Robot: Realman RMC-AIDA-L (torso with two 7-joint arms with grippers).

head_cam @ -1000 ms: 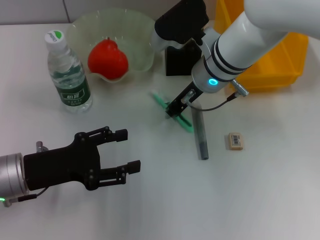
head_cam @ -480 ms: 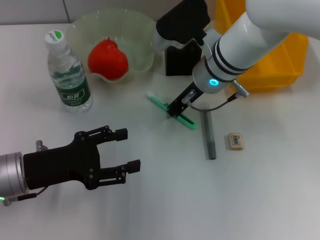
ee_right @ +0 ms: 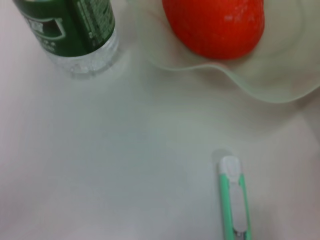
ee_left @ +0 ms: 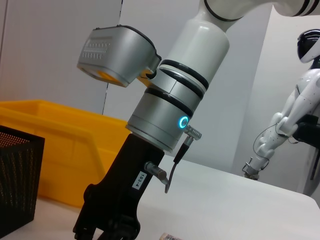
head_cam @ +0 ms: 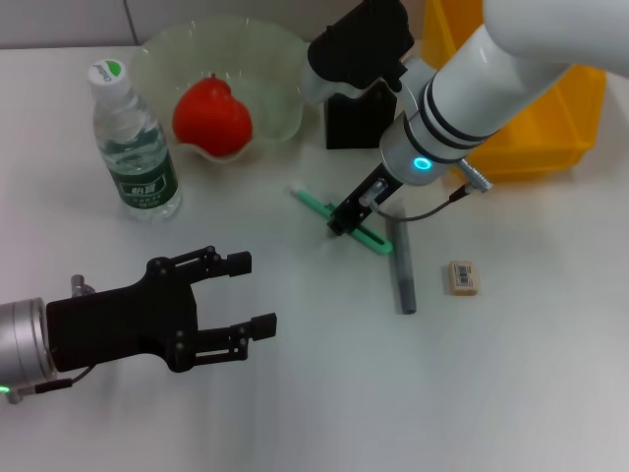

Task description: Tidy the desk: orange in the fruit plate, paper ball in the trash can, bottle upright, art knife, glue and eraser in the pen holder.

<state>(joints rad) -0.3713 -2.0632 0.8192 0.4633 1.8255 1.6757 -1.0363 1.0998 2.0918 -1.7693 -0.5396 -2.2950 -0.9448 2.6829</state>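
The green art knife (head_cam: 371, 238) lies on the white desk, and my right gripper (head_cam: 344, 217) is down on its middle, shut on it. The knife's end shows in the right wrist view (ee_right: 234, 200). A grey glue stick (head_cam: 402, 275) and the eraser (head_cam: 463, 276) lie just right of it. The orange (head_cam: 211, 118) sits in the fruit plate (head_cam: 157, 49). The bottle (head_cam: 133, 147) stands upright at left. The pen holder (head_cam: 356, 126) is partly hidden behind my right arm, left of the yellow trash can (head_cam: 536, 123). My left gripper (head_cam: 241, 295) hangs open and empty at front left. No paper ball shows.
The left wrist view shows my right arm (ee_left: 165, 125), the pen holder (ee_left: 17, 180), the trash can (ee_left: 60, 145) and another white robot (ee_left: 295, 115) in the background. The right wrist view shows the bottle (ee_right: 75, 30) and the orange (ee_right: 215, 25).
The art knife has turned under my right gripper. The glue stick has been nudged right, then slightly back. My left arm has not moved.
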